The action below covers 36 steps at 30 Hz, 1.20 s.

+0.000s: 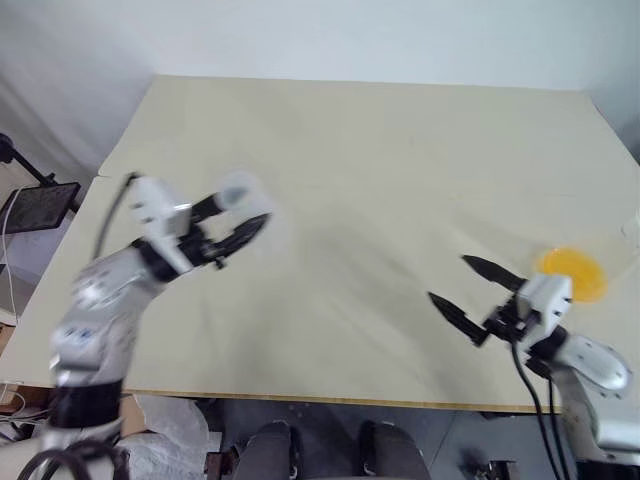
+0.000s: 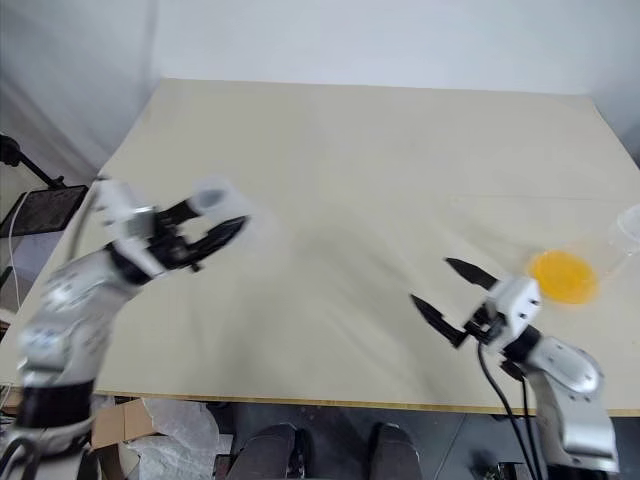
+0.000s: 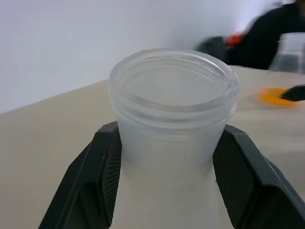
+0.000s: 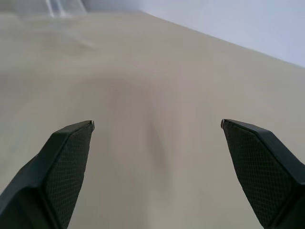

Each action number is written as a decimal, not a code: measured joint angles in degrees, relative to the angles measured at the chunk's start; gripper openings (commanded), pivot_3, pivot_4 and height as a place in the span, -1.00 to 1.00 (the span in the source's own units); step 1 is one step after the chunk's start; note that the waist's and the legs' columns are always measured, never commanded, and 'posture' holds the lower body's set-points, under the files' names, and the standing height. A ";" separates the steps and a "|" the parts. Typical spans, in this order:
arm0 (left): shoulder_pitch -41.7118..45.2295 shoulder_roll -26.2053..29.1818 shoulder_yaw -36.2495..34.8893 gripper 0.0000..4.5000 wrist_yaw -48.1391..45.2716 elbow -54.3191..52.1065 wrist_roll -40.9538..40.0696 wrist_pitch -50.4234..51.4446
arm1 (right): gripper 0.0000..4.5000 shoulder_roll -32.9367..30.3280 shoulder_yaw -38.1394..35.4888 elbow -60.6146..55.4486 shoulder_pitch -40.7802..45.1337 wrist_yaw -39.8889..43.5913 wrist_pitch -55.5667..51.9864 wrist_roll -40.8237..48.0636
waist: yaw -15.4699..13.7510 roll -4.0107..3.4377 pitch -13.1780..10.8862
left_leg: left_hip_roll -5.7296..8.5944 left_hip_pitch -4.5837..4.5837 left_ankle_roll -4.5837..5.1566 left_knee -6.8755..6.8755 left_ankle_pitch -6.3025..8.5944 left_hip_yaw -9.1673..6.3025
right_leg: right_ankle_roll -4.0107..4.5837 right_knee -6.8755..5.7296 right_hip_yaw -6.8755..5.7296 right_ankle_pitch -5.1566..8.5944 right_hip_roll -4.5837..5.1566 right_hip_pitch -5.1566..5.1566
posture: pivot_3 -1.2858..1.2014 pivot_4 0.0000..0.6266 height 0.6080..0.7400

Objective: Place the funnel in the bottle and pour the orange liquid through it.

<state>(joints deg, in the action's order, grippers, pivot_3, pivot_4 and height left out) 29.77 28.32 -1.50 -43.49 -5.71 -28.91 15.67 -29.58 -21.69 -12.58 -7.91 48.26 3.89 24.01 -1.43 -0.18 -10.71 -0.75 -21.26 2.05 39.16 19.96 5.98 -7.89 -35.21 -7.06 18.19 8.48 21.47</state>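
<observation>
My left gripper (image 1: 250, 208) is over the left half of the table, shut on the bottle (image 3: 174, 109), a clear vessel with a threaded mouth. Its black fingers (image 3: 102, 167) press the neck from both sides, and its lower part is hidden. The orange liquid (image 1: 572, 272) lies in the bottom of a clear conical flask (image 3: 290, 50) near the table's right edge. My right gripper (image 1: 448, 278) hovers just left of that flask, open, with nothing between its fingers (image 4: 71, 157). The funnel is out of view.
The pale table (image 1: 380, 150) stretches wide between the two arms and to the back. A black stand with a dark tray (image 1: 40, 205) stands off the table's left side. Crumpled plastic (image 1: 170, 430) lies below the front edge.
</observation>
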 measured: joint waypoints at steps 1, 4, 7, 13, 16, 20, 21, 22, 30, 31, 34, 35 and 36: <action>2.91 -2.05 2.65 0.08 -1.48 4.03 1.58 -0.89 | 1.00 -0.15 -1.37 -0.25 -1.56 -0.62 0.23 -0.08 | 0.16 0.00 0.00 | -0.07 0.00 -0.01 0.00 -0.01 0.07 | 0.00 0.06 0.01 0.00 -0.10 0.01 | 0.03 -0.52 1.00; 9.39 -7.37 7.92 0.08 -5.45 15.81 5.90 -5.20 | 1.00 -0.09 -3.67 -1.26 -5.68 -1.77 1.13 -0.06 | 0.62 0.01 -0.01 | -0.20 0.01 -0.10 -0.10 -0.05 0.24 | 0.00 0.15 0.06 0.01 -0.28 0.09 | 0.03 -0.52 1.00; 15.46 -12.04 11.63 0.08 -8.21 27.30 10.86 -11.34 | 1.00 1.10 -5.01 -3.32 -9.43 -3.21 2.03 0.06 | 0.42 0.02 -0.01 | -0.22 -0.01 -0.10 -0.09 -0.05 0.28 | 0.00 0.25 0.16 0.01 -0.32 0.10 | 0.03 -0.52 1.00; 22.73 -19.53 12.72 0.08 -8.77 43.21 16.07 -20.92 | 1.00 3.29 -6.05 -5.54 -14.03 -4.82 3.62 0.18 | -0.07 0.04 -0.03 | -0.17 -0.05 -0.04 -0.05 -0.05 0.29 | -0.02 0.34 0.23 0.00 -0.27 0.09 | 0.03 -0.52 1.00; 25.27 -22.00 12.71 0.08 -9.19 48.60 17.62 -24.52 | 1.00 3.73 -5.92 -6.12 -15.36 -5.24 3.82 0.20 | -0.09 0.06 -0.03 | -0.16 -0.06 -0.01 -0.04 -0.05 0.27 | -0.02 0.34 0.21 -0.01 -0.24 0.09 | 0.03 -0.52 1.00; 27.90 -23.36 12.22 0.48 -9.79 53.48 18.87 -26.70 | 1.00 4.74 -5.53 -6.62 -15.85 -5.47 4.00 0.29 | -0.06 0.06 -0.03 | -0.17 -0.05 -0.01 -0.04 -0.05 0.26 | -0.02 0.30 0.20 0.00 -0.24 0.09 | 0.03 -0.52 1.00; 28.06 -23.40 12.01 0.61 -9.96 53.87 19.01 -26.92 | 1.00 4.89 -5.47 -6.89 -15.94 -5.50 4.00 0.33 | 0.01 0.06 -0.03 | -0.17 -0.05 -0.01 -0.04 -0.05 0.26 | -0.02 0.30 0.21 0.00 -0.24 0.10 | 0.03 -0.52 1.00; 28.07 -23.40 11.60 0.74 -10.27 53.98 19.06 -27.00 | 1.00 5.08 -5.37 -7.27 -16.00 -5.53 4.00 0.37 | 0.07 0.06 -0.03 | -0.18 -0.05 -0.01 -0.04 -0.05 0.25 | -0.02 0.28 0.20 0.00 -0.24 0.11 | 0.03 -0.52 1.00; 26.00 -19.25 10.02 0.98 -17.01 48.00 17.95 -25.30 | 1.00 5.37 -1.22 -7.63 -13.27 -5.73 3.93 0.26 | 0.11 0.04 -0.03 | -0.19 -0.03 0.00 -0.02 -0.05 0.21 | -0.02 0.19 0.19 0.00 -0.23 0.11 | 0.03 -0.52 1.00; 25.08 -18.13 9.56 0.98 -17.55 46.54 17.90 -24.95 | 1.00 5.33 -0.90 -7.61 -12.62 -5.71 3.90 0.27 | 0.18 0.04 -0.02 | -0.19 -0.02 0.00 -0.02 -0.05 0.21 | -0.02 0.16 0.20 0.00 -0.23 0.11 | 0.03 -0.52 1.00; 21.91 -14.29 7.95 0.98 -18.03 42.08 17.54 -24.27 | 1.00 4.32 -0.23 -7.40 -10.33 -5.23 3.54 0.31 | 0.24 0.03 -0.02 | -0.19 -0.02 -0.01 0.01 -0.05 0.19 | -0.02 0.14 0.20 -0.01 -0.23 0.11 | 0.03 -0.52 1.00; 20.67 -13.03 6.94 0.98 -18.01 40.50 17.23 -23.92 | 1.00 3.83 0.40 -7.24 -9.37 -4.89 3.43 0.37 | 0.30 0.03 -0.02 | -0.20 -0.02 0.00 0.01 -0.05 0.18 | -0.02 0.11 0.19 -0.01 -0.22 0.11 | 0.03 -0.52 1.00; 19.12 -11.46 5.88 0.98 -17.85 38.42 16.67 -23.61 | 1.00 3.14 1.28 -7.01 -8.06 -4.28 3.24 0.46 | 0.39 0.03 -0.02 | -0.25 -0.02 0.00 0.03 -0.05 0.17 | -0.02 0.10 0.19 -0.01 -0.22 0.11 | 0.03 -0.52 1.00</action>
<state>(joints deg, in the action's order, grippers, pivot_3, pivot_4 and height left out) 48.89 16.86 4.38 -61.34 32.71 -12.24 -7.93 -26.44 -20.42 -19.59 -15.97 43.99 7.13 24.47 -1.04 -0.15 -10.73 -1.00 -21.27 2.04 39.19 19.91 6.15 -7.91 -35.11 -6.87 18.19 8.27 21.58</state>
